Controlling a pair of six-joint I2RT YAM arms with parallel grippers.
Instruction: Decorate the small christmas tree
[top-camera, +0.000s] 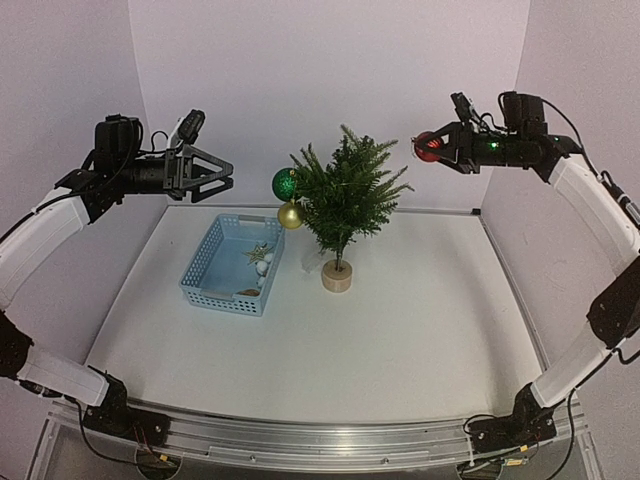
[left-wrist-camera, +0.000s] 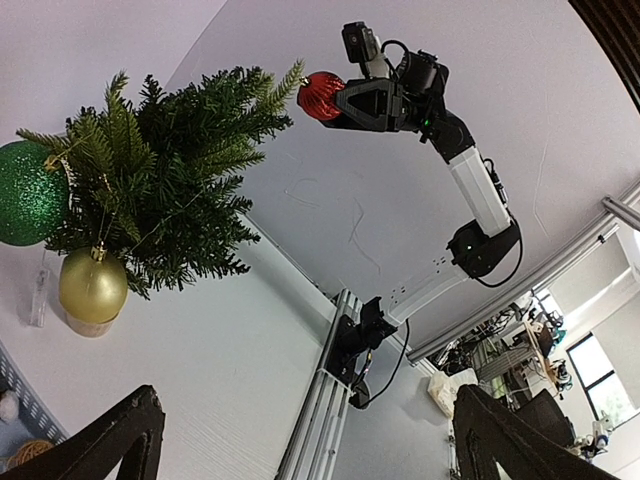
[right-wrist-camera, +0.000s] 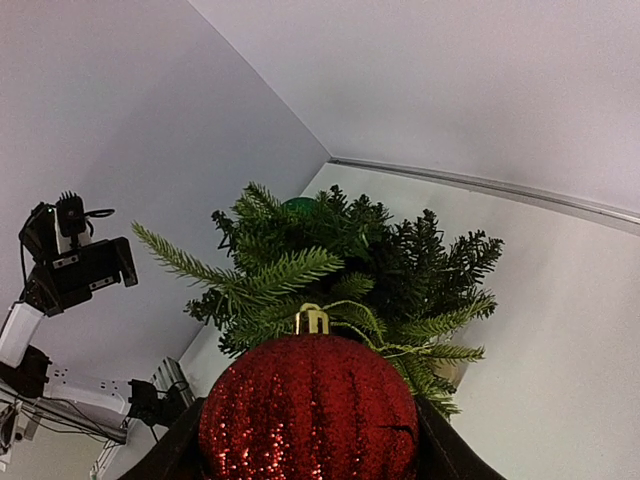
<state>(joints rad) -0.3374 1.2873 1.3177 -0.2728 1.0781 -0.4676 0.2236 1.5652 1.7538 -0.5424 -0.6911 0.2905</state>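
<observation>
The small christmas tree stands on its pale wooden disc base at the table's middle back. A green glitter ball and a gold ball hang on its left side. My right gripper is shut on a red glitter ball, held high to the right of the treetop. In the right wrist view the red ball fills the space between the fingers, with the tree just beyond. My left gripper is open and empty, raised left of the tree.
A blue perforated basket lies left of the tree and holds a star ornament and small white pieces. White walls close in the back and sides. The table's near edge carries a metal rail.
</observation>
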